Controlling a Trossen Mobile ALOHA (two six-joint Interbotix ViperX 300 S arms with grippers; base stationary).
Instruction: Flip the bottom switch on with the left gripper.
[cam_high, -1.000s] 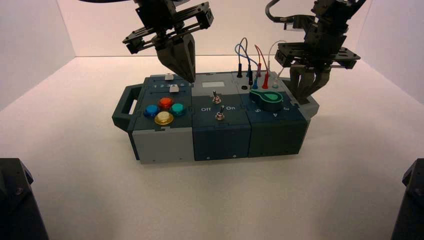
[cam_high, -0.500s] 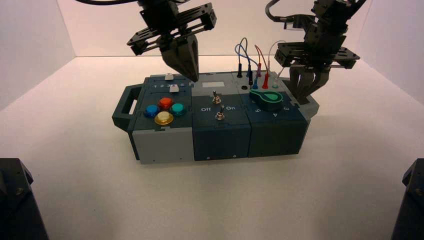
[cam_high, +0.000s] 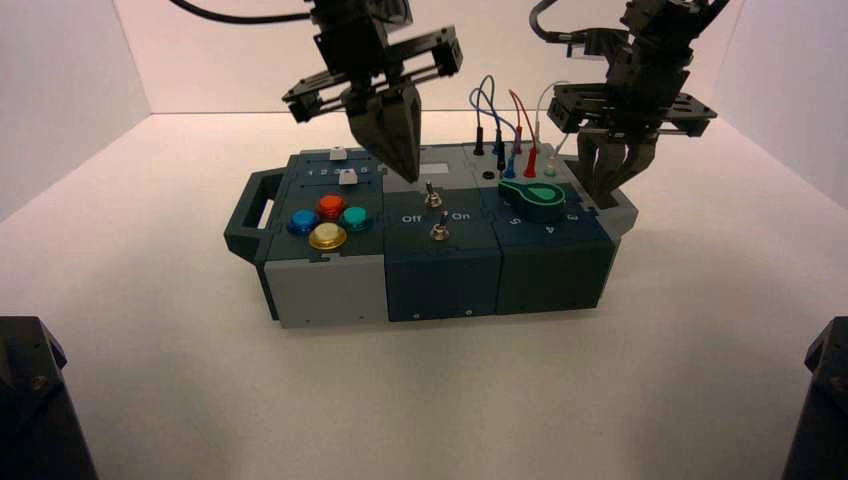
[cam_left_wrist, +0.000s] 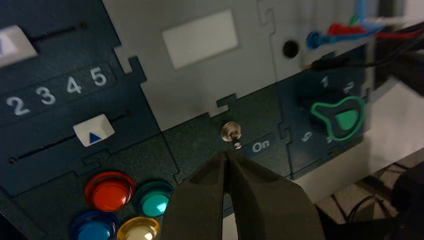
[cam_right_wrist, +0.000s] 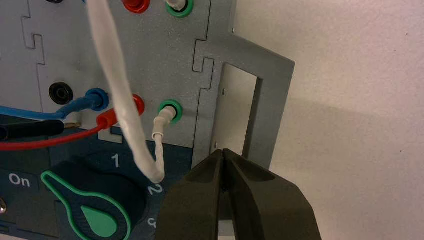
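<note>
Box (cam_high: 330, 290) stands mid-table, handle toward 9 o'clock. On its 9 o'clock third sit four coloured buttons (cam_high: 327, 221) with two sliders behind them.

Left gripper (cam_high: 405, 165) hangs over the grey panel, at about 11 o'clock from the toggles, its fingers pressed together into one wedge and holding nothing. In the left wrist view the wedge tip (cam_left_wrist: 227, 156) points just short of a toggle beside the "On" label; which of the two it is, I cannot tell from there.

Bottom switch (cam_high: 438, 232) sits on the dark teal centre panel, at 6 o'clock from its twin (cam_high: 432, 194), untouched. Lever position is not legible.

Right gripper (cam_high: 607, 190) is parked over the box's 3 o'clock end, past the green knob (cam_high: 535, 198), fingers closed on nothing.

Judgement: the approach is mostly done; descent, contact and the flip toward "On" all remain.
</note>
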